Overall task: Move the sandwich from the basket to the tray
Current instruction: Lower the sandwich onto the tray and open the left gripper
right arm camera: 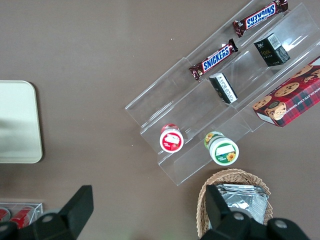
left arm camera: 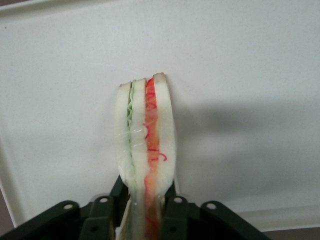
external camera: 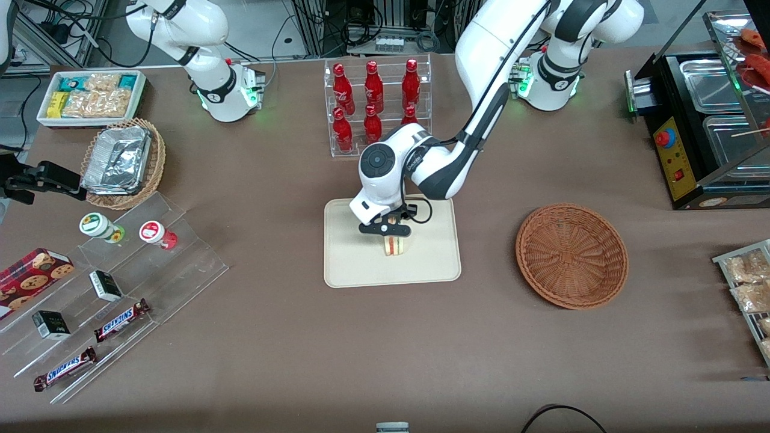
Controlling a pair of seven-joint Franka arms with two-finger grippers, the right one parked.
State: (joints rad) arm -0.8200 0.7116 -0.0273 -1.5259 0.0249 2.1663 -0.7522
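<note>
Claw (external camera: 392, 231) pinches the triangular pale-bread sandwich (left arm camera: 145, 145), green and red-orange filling stripes showing, upright over the flat cream-beige rectangular tray (external camera: 355, 264).

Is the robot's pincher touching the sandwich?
Touching. In the left wrist view the gripper has its jaws pressed against both bread sides of the sandwich, with no gap. The front view shows it held over the tray.

Bare tray (external camera: 355, 258) around gripper (external camera: 394, 231)
</note>
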